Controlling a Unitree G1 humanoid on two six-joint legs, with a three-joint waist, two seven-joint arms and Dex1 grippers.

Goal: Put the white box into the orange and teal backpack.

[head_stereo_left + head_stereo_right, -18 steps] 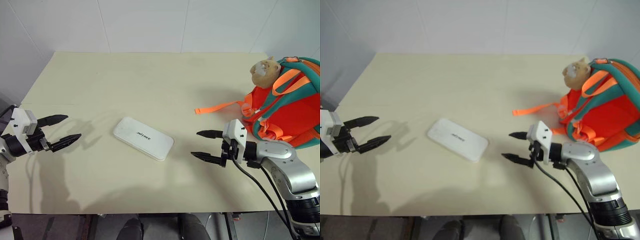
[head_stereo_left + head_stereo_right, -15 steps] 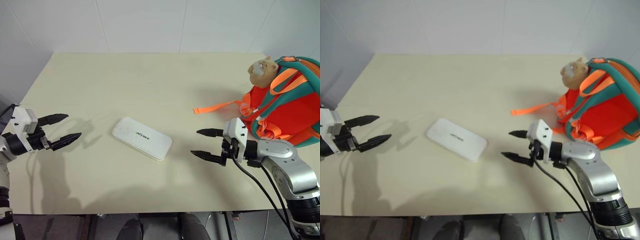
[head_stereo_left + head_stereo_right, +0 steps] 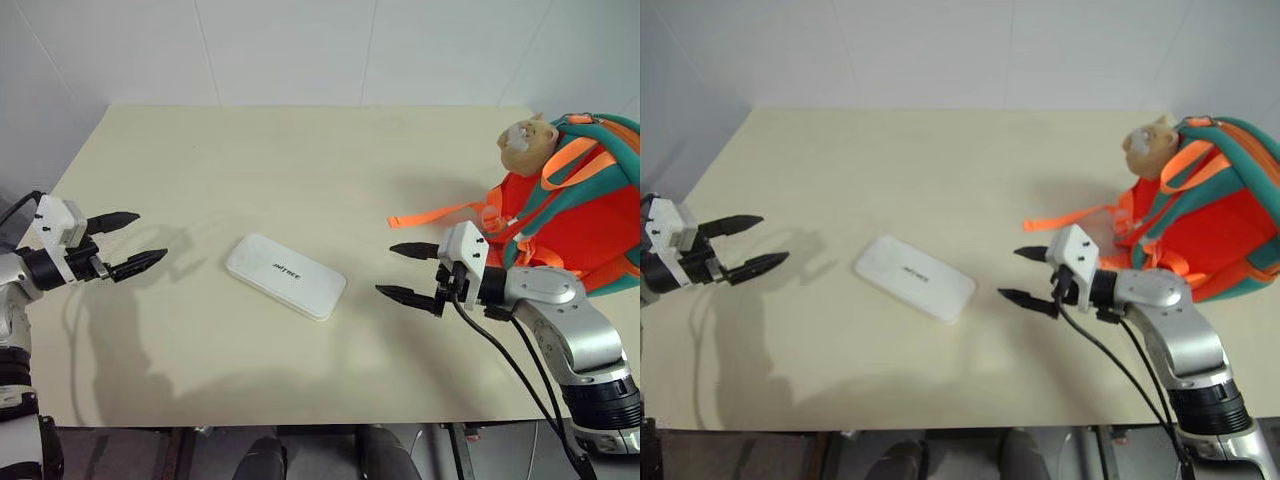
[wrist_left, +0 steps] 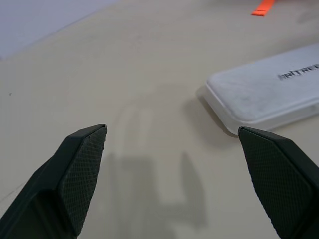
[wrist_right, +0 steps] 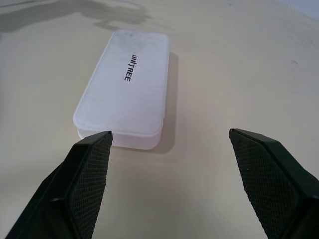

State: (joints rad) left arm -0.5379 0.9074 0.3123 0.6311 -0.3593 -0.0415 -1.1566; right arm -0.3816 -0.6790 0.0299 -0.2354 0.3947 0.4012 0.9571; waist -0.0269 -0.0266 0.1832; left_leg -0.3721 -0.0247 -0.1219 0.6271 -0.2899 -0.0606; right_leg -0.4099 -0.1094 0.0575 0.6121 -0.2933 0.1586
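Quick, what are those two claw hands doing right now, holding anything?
Left gripper: fingers open, holding nothing, apart from the white box.
Right gripper: fingers open, holding nothing, facing the box's other end.

The left gripper (image 3: 134,241) hangs above the left side, fingers spread wide and pointing level toward the middle. The right gripper (image 3: 400,272) faces it from the right, fingers also wide apart, tilted slightly downward, holding nothing.

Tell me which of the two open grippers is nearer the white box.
The right gripper: it sits just off the end of the white box that faces the backpack, while the left gripper hangs farther off beyond the opposite end.
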